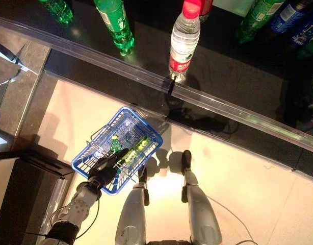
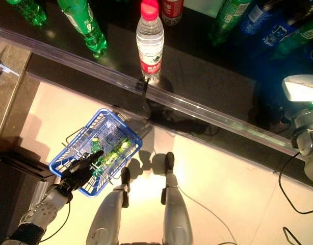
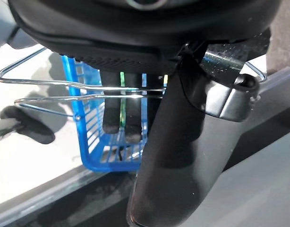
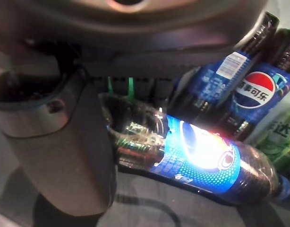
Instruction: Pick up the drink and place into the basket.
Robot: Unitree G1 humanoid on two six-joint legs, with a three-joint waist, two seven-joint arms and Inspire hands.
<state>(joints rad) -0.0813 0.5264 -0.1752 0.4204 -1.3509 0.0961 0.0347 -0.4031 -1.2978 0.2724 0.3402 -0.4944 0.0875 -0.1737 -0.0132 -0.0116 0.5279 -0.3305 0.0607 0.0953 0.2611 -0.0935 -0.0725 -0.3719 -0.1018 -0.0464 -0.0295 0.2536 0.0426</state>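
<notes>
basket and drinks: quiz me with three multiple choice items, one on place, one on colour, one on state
1. Where is the blue basket?
A. on the dark shelf among the bottles
B. at the robot's left hand, in front of the shelf
C. at the right hand

2. What colour is the cap of the clear water bottle?
A. red
B. yellow
C. black

3. How is the blue-labelled cola bottle by the right hand?
A. upright
B. lying on its side
C. inside the basket

Answers:
1 B: the blue basket sits under the left hand, whose fingers pass through its wire handles in the left wrist view.
2 A: the water bottle on the dark shelf has a red cap.
3 B: the cola bottle lies flat next to the right hand.
</notes>
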